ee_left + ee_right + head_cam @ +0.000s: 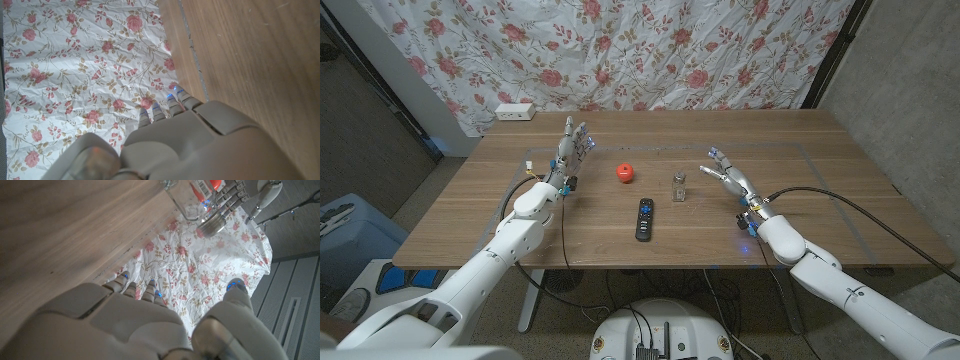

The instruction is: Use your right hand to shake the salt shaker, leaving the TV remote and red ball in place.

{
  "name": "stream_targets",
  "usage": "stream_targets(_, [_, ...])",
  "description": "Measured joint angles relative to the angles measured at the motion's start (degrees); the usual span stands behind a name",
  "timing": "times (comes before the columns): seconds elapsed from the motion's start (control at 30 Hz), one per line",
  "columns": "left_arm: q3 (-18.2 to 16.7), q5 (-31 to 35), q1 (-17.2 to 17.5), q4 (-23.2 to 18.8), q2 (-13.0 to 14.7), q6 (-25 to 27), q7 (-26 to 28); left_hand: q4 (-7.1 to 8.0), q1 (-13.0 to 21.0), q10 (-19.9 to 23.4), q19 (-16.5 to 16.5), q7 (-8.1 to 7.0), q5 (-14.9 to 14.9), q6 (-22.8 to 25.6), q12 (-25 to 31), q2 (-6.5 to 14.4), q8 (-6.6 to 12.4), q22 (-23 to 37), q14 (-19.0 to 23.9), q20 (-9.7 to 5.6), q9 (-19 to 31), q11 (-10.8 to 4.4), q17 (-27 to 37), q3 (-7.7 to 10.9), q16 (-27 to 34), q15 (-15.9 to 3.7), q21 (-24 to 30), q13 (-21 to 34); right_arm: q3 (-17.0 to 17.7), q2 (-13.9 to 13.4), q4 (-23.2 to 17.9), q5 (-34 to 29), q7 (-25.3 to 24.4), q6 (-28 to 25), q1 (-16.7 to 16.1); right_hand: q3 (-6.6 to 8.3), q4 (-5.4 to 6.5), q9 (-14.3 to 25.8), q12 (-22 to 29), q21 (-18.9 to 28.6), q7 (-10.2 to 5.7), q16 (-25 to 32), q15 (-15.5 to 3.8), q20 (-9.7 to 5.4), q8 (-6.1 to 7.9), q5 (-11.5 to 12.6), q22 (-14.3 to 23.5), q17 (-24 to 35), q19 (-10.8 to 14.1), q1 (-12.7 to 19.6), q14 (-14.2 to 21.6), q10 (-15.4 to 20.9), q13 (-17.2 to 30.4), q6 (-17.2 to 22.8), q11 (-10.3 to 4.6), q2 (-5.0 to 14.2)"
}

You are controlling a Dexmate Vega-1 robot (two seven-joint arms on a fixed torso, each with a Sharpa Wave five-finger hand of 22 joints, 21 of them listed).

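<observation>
Where the two white arms reach in over the near edge of the wooden table (470, 215), each ends in one pale, smooth-shelled hand raised off the wood. One TV remote (644, 219), a slim black bar with small buttons, lies nearest that edge, about midway between the arms. Beyond it and a little to the robot's right stands one salt shaker (679, 186), a small clear glass jar with a metal cap, upright on the bare wood. The right hand (730, 178) hovers near it on the right, apart from it, fingers (713, 171) spread and pointing toward the shaker, holding nothing. From the right wrist view the shaker (192, 200) shows glassy with a ridged silver lid, and the fingertips (235, 286) glow with small blue lights.

One red ball (624, 172), round and glossy, sits just beyond the remote and to the left of the shaker, well apart from both hands. Farther left, the left hand (568, 155) is held level with its fingers reaching forward and slightly parted, gripping nothing; the left wrist view shows its rounded grey-white back (200, 145). Black cables trail from both wrists.

At the far left corner of the table rests one white power strip (515, 112), a small oblong block. Behind everything hangs one crumpled white cloth (620, 50) printed with pink roses and thin leafy stems.
</observation>
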Motion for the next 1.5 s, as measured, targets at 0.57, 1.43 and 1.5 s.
stream_targets(0.57, [0.01, 0.01, -0.02, 0.0, -0.02, 0.01, 0.03, 0.0, 0.0, 0.0, 0.0, 0.0, 0.0, 0.0, 0.0, 0.0, 0.0, 0.0, 0.0, 0.0, 0.0, 0.0, 0.0, 0.0, 0.0, 0.0, 0.0, 0.0, -2.03, -0.45, -0.79, -4.08, -1.52, -1.77, -0.13, 0.0, 0.0, -0.01, 0.22, 0.25, 0.74, 0.43, -0.55, -0.22, 0.39, 1.27, 0.0, -0.01, 0.22, 2.04, 0.11, 1.75, 0.0, 0.75, -1.73, -0.68])
stream_targets(1.43, [0.02, 0.02, -0.03, 0.0, -0.04, 0.03, 0.02, 0.0, 0.0, 0.0, 0.0, 0.0, 0.0, 0.0, 0.0, 0.0, 0.0, 0.0, 0.0, 0.0, 0.0, 0.0, 0.0, 0.0, 0.0, 0.0, 0.0, 0.0, -4.66, 0.69, 1.49, -6.97, -2.4, -1.14, 1.26, 0.0, 0.01, -0.01, 0.44, 0.64, 0.68, 1.1, -2.29, -0.92, 1.28, 3.28, 0.0, -0.15, 3.0, 7.58, 0.62, 3.99, -0.3, 5.1, -3.6, -1.66])
stream_targets(1.5, [0.02, 0.02, -0.03, 0.0, -0.05, 0.03, 0.01, 0.0, 0.0, 0.0, 0.0, 0.0, 0.0, 0.0, 0.0, 0.0, 0.0, 0.0, 0.0, 0.0, 0.0, 0.0, 0.0, 0.0, 0.0, 0.0, 0.0, 0.0, -4.85, 0.82, 1.75, -7.12, -2.4, -1.06, 1.42, 0.0, 0.01, -0.02, 0.44, 0.64, 0.53, 1.32, -2.28, -0.72, 1.28, 3.51, 0.0, -0.15, 3.21, 7.55, 0.62, 4.0, -0.3, 5.25, -3.61, -1.65])
